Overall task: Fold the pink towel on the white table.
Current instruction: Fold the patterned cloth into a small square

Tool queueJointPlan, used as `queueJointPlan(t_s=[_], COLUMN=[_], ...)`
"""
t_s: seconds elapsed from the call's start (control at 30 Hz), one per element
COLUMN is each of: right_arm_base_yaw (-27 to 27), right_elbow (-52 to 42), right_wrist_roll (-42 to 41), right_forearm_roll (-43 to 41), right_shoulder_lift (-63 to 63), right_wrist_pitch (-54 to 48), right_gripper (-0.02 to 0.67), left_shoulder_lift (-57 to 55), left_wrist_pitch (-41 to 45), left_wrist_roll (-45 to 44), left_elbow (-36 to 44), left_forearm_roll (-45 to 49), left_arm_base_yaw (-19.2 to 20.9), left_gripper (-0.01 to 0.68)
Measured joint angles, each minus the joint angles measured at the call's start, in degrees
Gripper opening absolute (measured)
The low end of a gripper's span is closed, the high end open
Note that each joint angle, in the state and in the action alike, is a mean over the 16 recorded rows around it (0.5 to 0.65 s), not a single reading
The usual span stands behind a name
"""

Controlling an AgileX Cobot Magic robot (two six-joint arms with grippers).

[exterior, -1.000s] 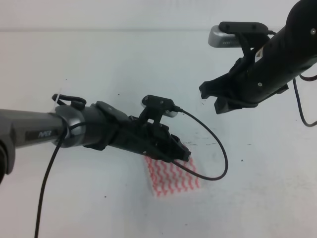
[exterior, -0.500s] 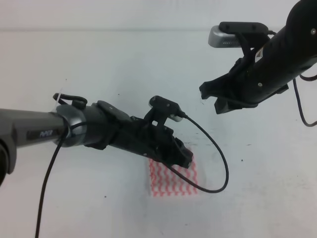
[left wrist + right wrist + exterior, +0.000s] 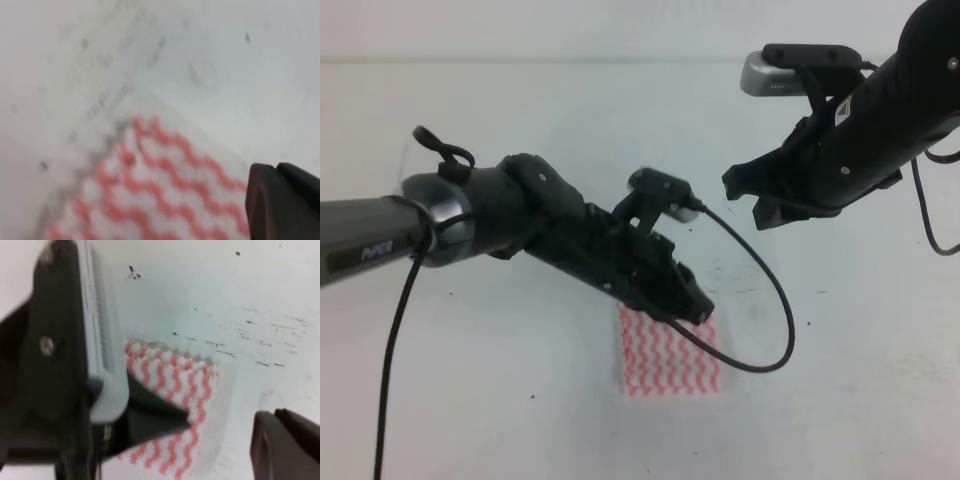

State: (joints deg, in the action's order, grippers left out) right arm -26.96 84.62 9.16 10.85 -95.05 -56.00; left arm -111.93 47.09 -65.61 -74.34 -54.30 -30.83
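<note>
Left gripper (image 3: 692, 306) over pink towel (image 3: 668, 360), hiding its top edge, grip unclear | right gripper (image 3: 752, 200) shut, aloft | white table (image 3: 520, 120) speckled

Thin woven cloth pink towel (image 3: 668, 358), matt scuffed white table (image 3: 520, 120), matt black plastic left claw (image 3: 692, 308)

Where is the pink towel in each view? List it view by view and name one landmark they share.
Exterior high: the pink towel lies flat, low and centre, just below the left gripper.
Left wrist: it fills the lower middle, blurred.
Right wrist: it sits centre, partly behind the left gripper.
Shared landmark: the dark scuff marks on the white table, beyond the towel's far edge.
</note>
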Motion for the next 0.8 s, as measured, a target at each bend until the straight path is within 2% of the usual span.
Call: queueJointPlan(t_s=[0.17, 0.4, 0.63, 0.8], right_arm_base_yaw=[0.0, 0.0, 0.0, 0.0], right_elbow=[0.0, 0.0, -0.1, -1.5], right_wrist_roll=[0.0, -0.1, 0.1, 1.0], right_forearm_roll=[0.0, 0.0, -0.5, -1.5], right_shoulder_lift=[0.0, 0.1, 2.4, 7.1], right_wrist_pitch=[0.3, 0.6, 0.8, 1.5], right_gripper=[-0.018, -0.018, -0.018, -0.018], left_shoulder_lift=[0.7, 0.5, 3.8, 10.0], left_wrist_pitch=[2.8, 4.4, 0.3, -5.5], left_wrist_roll=[7.9, 12.8, 14.0, 14.2], left_elbow=[0.0, 0.0, 0.1, 2.1], left_forearm_roll=[7.0, 11.6, 12.4, 12.1], left_arm_base_yaw=[0.0, -0.1, -0.1, 0.0], left_gripper=[-0.004, -0.004, -0.004, -0.004])
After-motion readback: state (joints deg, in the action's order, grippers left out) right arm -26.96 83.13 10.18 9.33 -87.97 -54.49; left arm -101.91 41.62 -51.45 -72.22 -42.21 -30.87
